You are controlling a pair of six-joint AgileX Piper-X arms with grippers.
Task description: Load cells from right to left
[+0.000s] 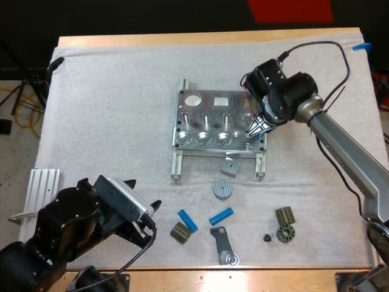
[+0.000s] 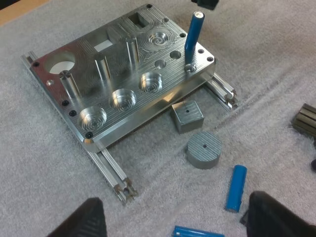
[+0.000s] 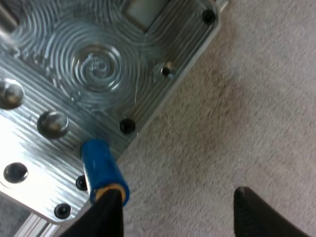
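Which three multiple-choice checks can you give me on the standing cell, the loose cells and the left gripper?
1. Where does the standing blue cylinder sit? A. in a hole at the fixture's near right corner; B. in its large round opening; C. in its square cut-out.
2. How many blue cylinders lie loose on the mat? A. one; B. four; C. two.
3. How is the left gripper? A. shut on a cylinder; B. open, clear of everything; C. shut on nothing.
Answers: 1 A, the left wrist view shows it upright in that corner hole; 2 C, two lie near the mat's front edge; 3 B, its fingers stand apart around nothing.
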